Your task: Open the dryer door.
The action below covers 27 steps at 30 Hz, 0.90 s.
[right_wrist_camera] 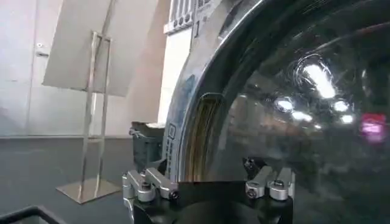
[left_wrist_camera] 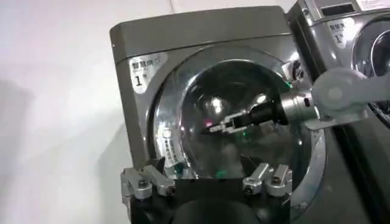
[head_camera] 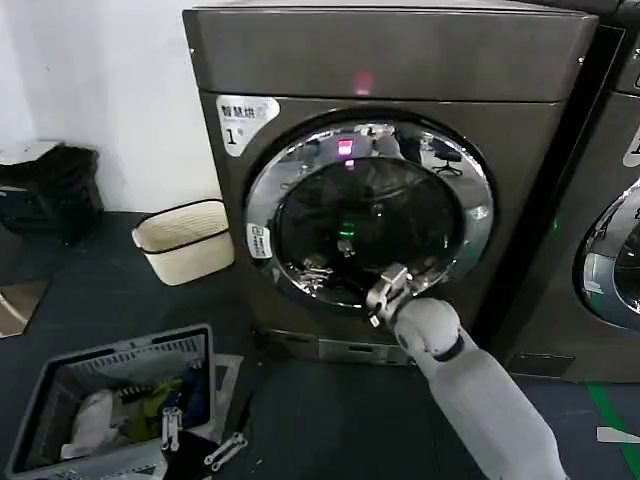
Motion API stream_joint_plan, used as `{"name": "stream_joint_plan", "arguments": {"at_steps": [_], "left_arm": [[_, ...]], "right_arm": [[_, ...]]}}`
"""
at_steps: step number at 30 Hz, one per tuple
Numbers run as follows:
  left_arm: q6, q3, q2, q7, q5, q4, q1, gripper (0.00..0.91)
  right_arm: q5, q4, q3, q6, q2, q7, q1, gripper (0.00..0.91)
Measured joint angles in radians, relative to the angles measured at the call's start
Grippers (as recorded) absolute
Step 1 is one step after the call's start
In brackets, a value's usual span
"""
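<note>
Door [head_camera: 370, 215] sits shut in the dryer [head_camera: 400, 60] front, nothing yet opened; right tool [head_camera: 388, 295] is at the door's lower chrome ring, fingers spread, gripping nothing, while left tool [left_wrist_camera: 207, 182] hangs wide before it.

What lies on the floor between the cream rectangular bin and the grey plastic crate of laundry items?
Nothing: in the head view the dark floor is bare between the cream rectangular bin and the grey plastic crate.
</note>
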Motion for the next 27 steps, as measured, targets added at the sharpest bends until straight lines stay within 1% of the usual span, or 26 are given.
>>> {"name": "stream_joint_plan", "arguments": {"at_steps": [18, 27], "left_arm": [[0.002, -0.004, -0.002, 0.000, 0.005, -0.001, -0.001, 0.907], [0.005, -0.014, -0.001, 0.000, 0.003, -0.002, -0.002, 0.907]], "right_arm": [[0.005, -0.075, -0.065, -0.006, 0.060, -0.022, 0.077, 0.907], [0.013, -0.113, -0.089, -0.011, 0.076, -0.062, 0.106, 0.907]]}}
